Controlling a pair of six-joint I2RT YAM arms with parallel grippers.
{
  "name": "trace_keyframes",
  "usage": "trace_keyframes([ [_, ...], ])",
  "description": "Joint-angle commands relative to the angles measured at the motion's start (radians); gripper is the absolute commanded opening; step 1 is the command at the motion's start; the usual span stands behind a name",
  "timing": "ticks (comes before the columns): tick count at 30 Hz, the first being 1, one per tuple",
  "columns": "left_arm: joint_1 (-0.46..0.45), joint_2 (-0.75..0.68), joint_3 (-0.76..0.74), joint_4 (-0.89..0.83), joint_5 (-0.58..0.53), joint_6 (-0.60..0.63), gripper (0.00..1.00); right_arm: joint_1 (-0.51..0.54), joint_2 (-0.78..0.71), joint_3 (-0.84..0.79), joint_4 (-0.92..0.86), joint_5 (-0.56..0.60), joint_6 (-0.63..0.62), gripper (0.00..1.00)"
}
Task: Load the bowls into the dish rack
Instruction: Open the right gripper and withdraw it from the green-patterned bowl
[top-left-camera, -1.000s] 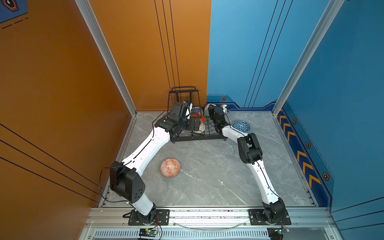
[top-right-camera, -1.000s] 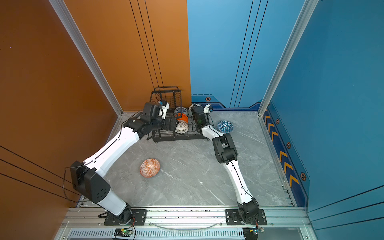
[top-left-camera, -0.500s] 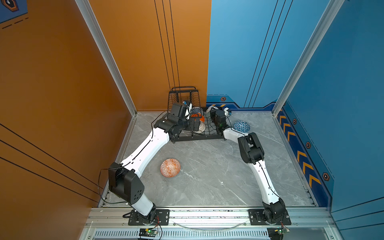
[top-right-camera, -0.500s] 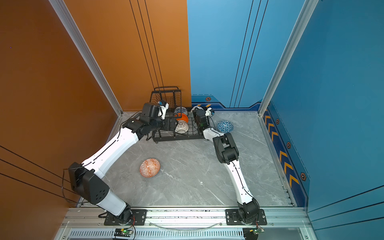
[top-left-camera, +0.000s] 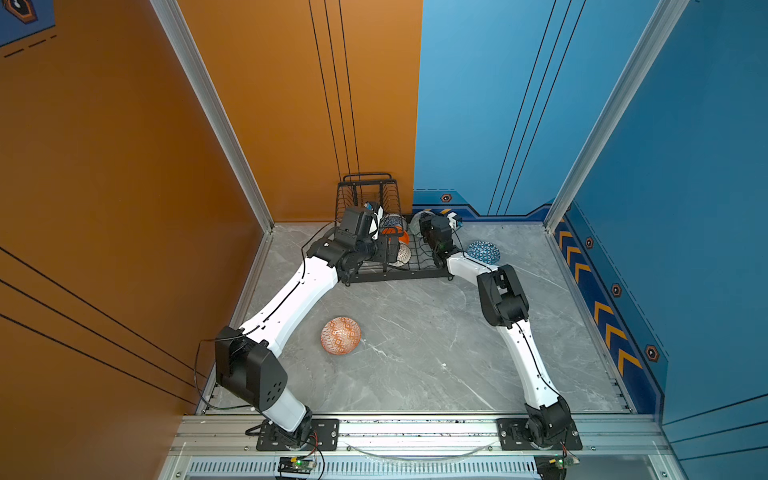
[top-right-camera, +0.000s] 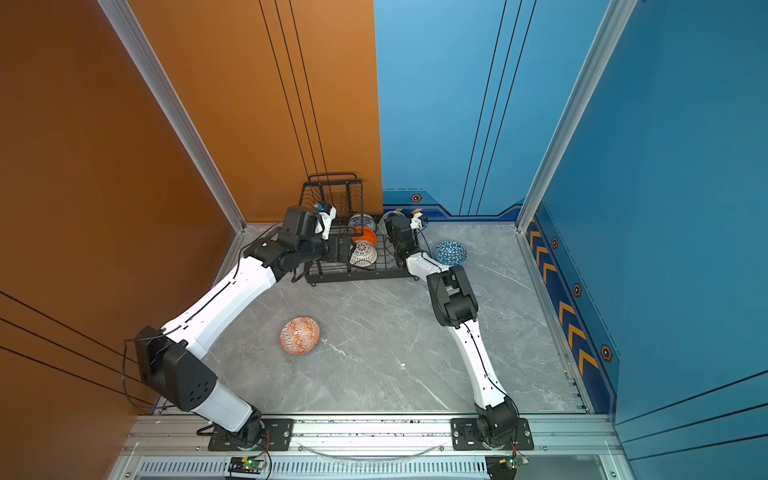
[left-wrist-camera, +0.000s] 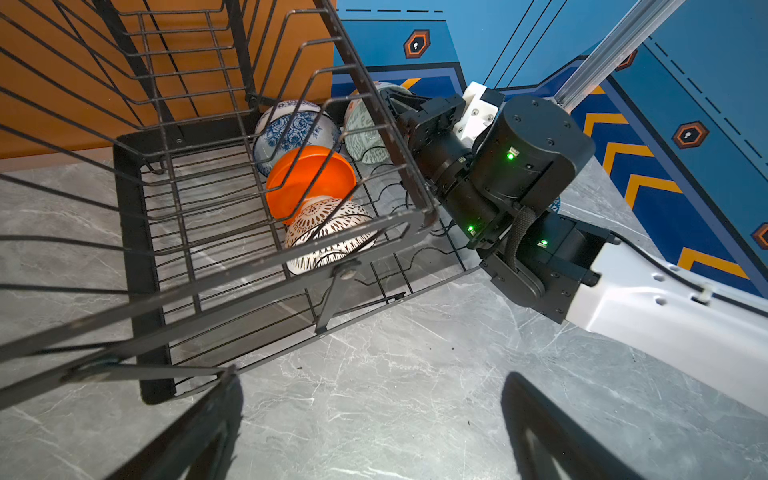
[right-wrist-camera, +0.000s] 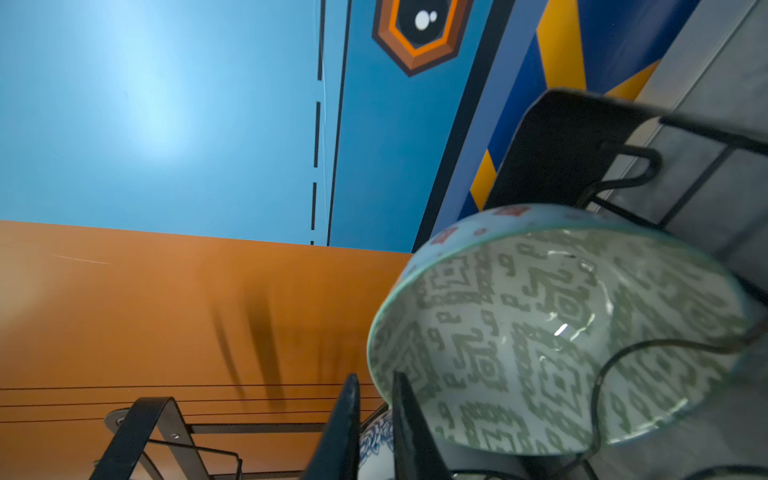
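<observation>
Little has shifted in the last second. At the far right end of the black wire dish rack (top-left-camera: 399, 273), the right gripper (right-wrist-camera: 374, 399) holds its jaws a crack apart beside the rim of the pale green patterned bowl (right-wrist-camera: 540, 340), which sits low in the rack. The left gripper (left-wrist-camera: 370, 415) hangs wide open and empty at the rack's left.

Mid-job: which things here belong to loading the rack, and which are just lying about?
Job: dish rack, floral bowl, orange bowl, lattice bowl, pale green bowl, geometric bowl, blue triangle bowl.
Lying about: only fixtures: table, orange wall, blue wall.
</observation>
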Motion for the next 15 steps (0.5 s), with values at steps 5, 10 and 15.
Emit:
trace_keyframes([
  [5, -0.023, -0.011, 0.029, 0.015, -0.018, 0.003, 0.98, -0.015, -0.071, 0.027, -0.059, -0.030, -0.024, 0.23],
  [10, -0.034, 0.001, 0.051, 0.015, -0.031, 0.001, 0.98, -0.024, -0.088, 0.029, -0.068, -0.047, -0.031, 0.26],
  [15, -0.051, 0.015, 0.077, 0.015, -0.059, -0.005, 0.98, -0.035, -0.129, 0.027, -0.105, -0.088, -0.065, 0.29],
])
